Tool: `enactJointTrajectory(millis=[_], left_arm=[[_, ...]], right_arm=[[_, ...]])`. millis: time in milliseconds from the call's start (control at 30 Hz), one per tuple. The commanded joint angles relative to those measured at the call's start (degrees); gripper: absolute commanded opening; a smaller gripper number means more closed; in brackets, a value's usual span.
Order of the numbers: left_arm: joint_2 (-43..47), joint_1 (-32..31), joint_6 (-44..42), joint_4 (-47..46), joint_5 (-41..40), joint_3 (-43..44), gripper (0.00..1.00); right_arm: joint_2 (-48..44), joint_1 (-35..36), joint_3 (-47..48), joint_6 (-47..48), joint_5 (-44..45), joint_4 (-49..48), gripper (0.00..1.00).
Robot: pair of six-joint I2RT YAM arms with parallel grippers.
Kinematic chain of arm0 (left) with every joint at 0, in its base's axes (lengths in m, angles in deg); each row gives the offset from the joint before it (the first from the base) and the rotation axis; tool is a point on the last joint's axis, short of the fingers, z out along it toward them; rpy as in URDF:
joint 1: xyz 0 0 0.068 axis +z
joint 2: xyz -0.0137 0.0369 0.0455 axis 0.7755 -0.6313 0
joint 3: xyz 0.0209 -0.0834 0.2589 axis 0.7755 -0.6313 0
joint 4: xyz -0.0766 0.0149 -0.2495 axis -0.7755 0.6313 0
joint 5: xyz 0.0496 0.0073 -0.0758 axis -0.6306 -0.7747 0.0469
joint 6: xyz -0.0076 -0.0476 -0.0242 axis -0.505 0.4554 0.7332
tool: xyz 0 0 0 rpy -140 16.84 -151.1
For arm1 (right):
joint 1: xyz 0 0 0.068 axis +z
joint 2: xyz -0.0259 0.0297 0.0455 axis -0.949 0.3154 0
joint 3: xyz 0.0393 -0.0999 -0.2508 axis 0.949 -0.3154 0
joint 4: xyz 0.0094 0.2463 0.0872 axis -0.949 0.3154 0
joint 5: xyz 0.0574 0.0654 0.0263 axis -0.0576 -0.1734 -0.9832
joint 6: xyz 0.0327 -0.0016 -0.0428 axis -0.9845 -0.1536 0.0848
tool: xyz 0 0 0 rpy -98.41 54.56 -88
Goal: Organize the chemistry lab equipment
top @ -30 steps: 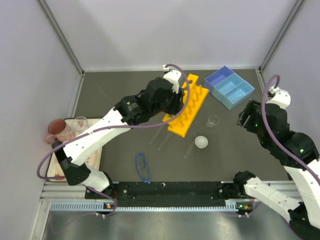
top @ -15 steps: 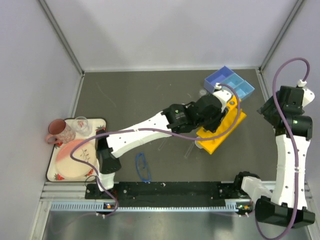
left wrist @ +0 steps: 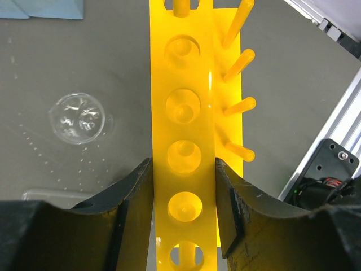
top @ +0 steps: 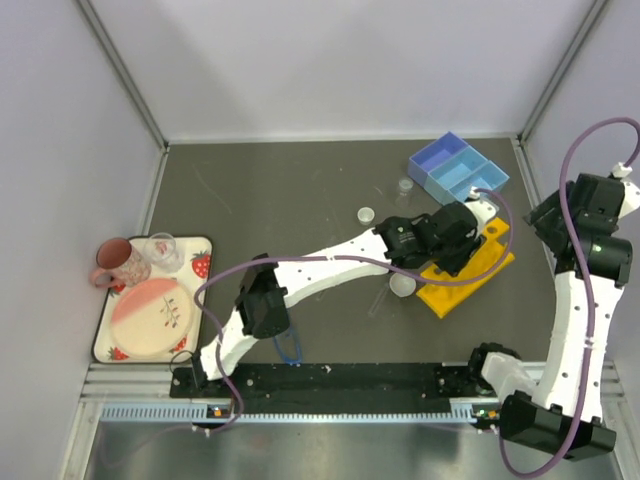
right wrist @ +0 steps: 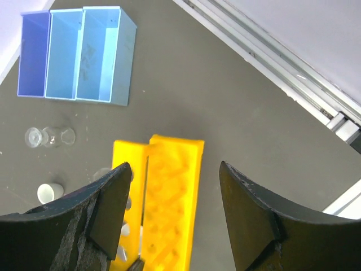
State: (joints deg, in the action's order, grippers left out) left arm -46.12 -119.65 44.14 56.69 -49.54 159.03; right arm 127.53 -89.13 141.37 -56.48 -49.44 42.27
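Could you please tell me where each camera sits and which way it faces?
Top external: above and behind the robot, looking down; left arm and right arm show.
Left wrist: looking down along the left pincer, gripping the yellow rack.
Right wrist: high up, looking down at rack and blue tray; open right pincer shows.
All three share the rack.

A yellow holed tube rack (top: 470, 283), light-blue three-compartment tray (top: 482, 195), pink plate (top: 148, 318), dark-pink mug (top: 110, 262), dark-grey table (top: 280, 200).
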Motion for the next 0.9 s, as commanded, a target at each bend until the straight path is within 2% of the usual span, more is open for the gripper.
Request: enactJointTrajectory(millis=[0,267,433,533,633,767,833,867], left_arm=[[-2.64,-0.9,-1.34,-7.52,2.89,3.64,0.05],[-10.29,-3.36,-4.59,-10.25,1.06,4.52,0.06],[-13.63,-3.28,-5.03,-12.09,0.53,5.22,0.08],[-14.86,-3.28,-5.29,-12.97,0.17,5.84,0.08],[-15.65,-3.28,-5.99,-13.24,-0.09,6.63,0.14],[-15.48,-3.36,-6.96,-13.33,-0.88,6.54,0.3],[-14.87,-3.28,-7.49,-13.33,-1.06,6.37,0.34],[-14.61,-3.36,-7.58,-13.33,-1.14,6.45,0.43]], right_arm=[[-4.74,-0.68,-1.49,0.09,-1.65,-2.22,0.65],[-8.61,-0.68,-6.06,1.06,-4.29,-3.1,0.65],[-11.69,-0.68,-7.91,-0.79,-11.67,-3.98,0.65],[-13.01,-0.59,-7.91,-0.79,-11.94,-3.89,0.65],[-13.45,-0.59,-8.26,-0.79,-12.47,-3.81,0.65],[-13.54,-0.59,-8.62,-0.88,-12.64,-3.81,0.65],[-13.8,-0.59,-8.71,-0.88,-12.47,-3.89,0.65],[-13.89,-0.59,-8.71,-0.7,-12.38,-3.89,0.65]])
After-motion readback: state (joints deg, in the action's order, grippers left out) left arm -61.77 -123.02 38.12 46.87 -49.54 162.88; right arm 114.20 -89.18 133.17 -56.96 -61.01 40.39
